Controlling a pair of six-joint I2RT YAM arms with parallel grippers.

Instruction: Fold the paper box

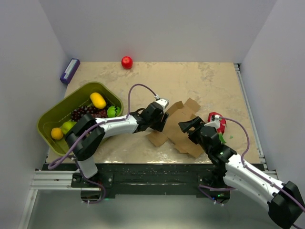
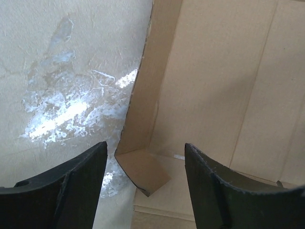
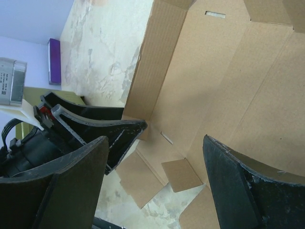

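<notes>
The box lies opened out near the table's front edge, its left edge beneath the spread left gripper and its middle beneath the spread right gripper, neither pinching anything, with bare tabletop behind it and the basket well to the left.

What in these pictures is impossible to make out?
Top view: the left arm and right arm cover parts of the cardboard sheet, so how far it is folded is unclear.
Top view: a red and green thing sits half behind the right arm; what it is cannot be told.
Wrist views: the cardboard sheet runs past the picture edges, cutting off its outline.
</notes>
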